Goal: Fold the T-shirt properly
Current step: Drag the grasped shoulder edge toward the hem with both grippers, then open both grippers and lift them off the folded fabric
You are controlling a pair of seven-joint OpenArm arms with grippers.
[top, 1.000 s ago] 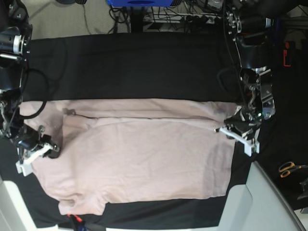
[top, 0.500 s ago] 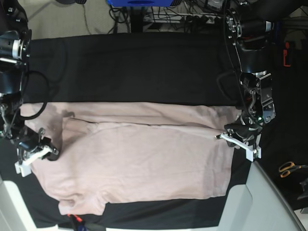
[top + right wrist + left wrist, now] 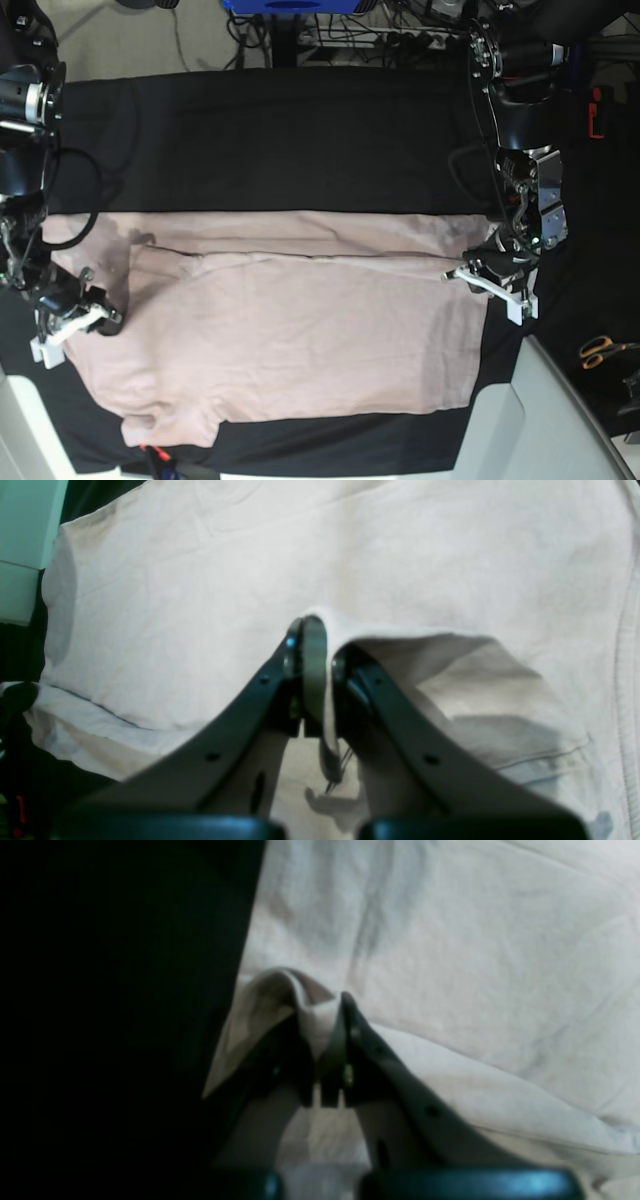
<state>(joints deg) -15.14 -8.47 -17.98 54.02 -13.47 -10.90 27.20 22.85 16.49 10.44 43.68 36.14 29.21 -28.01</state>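
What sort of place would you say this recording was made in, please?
Probably a robotics lab or workshop rather than a home. The T-shirt lies on a table draped in a black table cloth, a tangle of cables runs over the floor behind it, and orange-handled scissors lie on a side surface.

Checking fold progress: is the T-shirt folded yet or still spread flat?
Partly folded: the T-shirt has one long edge doubled over; both the left claw and right claw pinch cloth.

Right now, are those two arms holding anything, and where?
Both hold the T-shirt: the left gripper and the right gripper each pinch a raised fold at opposite side edges.
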